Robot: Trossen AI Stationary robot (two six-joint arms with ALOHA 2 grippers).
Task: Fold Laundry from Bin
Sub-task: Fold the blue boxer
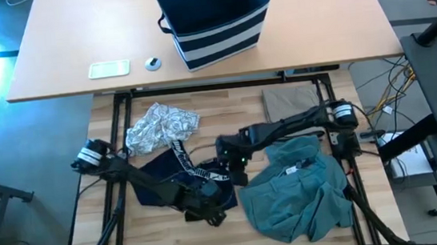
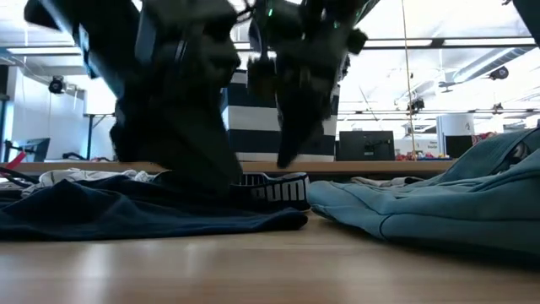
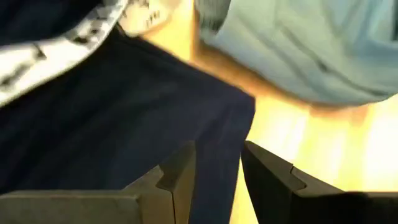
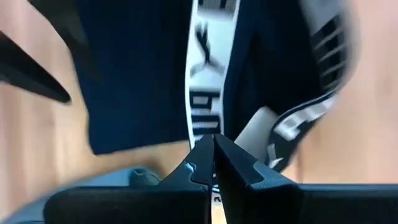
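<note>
left gripper: the left gripper (image 1: pixel 210 206) is down low at the near edge of the navy garment (image 1: pixel 168 180). In its wrist view the fingers (image 3: pixel 180 180) stand a bit apart with a fold of that navy cloth running between them, but I honestly can't tell if they're pinching it or just straddling it.

right gripper: the right gripper (image 1: pixel 226 160) sits over the white printed waistband (image 4: pixel 208 81) of the same navy piece. Its jaws are pressed fully together, tips touching, and I can't see any cloth caught between them.

navy garment: spread flat on the wooden work table (image 1: pixel 165 240), roughly mid-table, between the two arms. From the low view it lies as a thin dark sheet (image 2: pixel 143 215).

teal garment: big rumpled teal-green one (image 1: pixel 297 191) just beside the navy one, on the right arm's side, edges nearly touching.

patterned garment: grey-white crumpled piece (image 1: pixel 161 126) at the far left part of the work table, touching the navy one.

tan garment: lies flat (image 1: pixel 290 99) at the far right part, partly under the right arm.

bin: navy striped bin (image 1: pixel 215 20) stands upright on the separate tan table (image 1: pixel 59 57) beyond the work table, well apart from the laundry.
</note>
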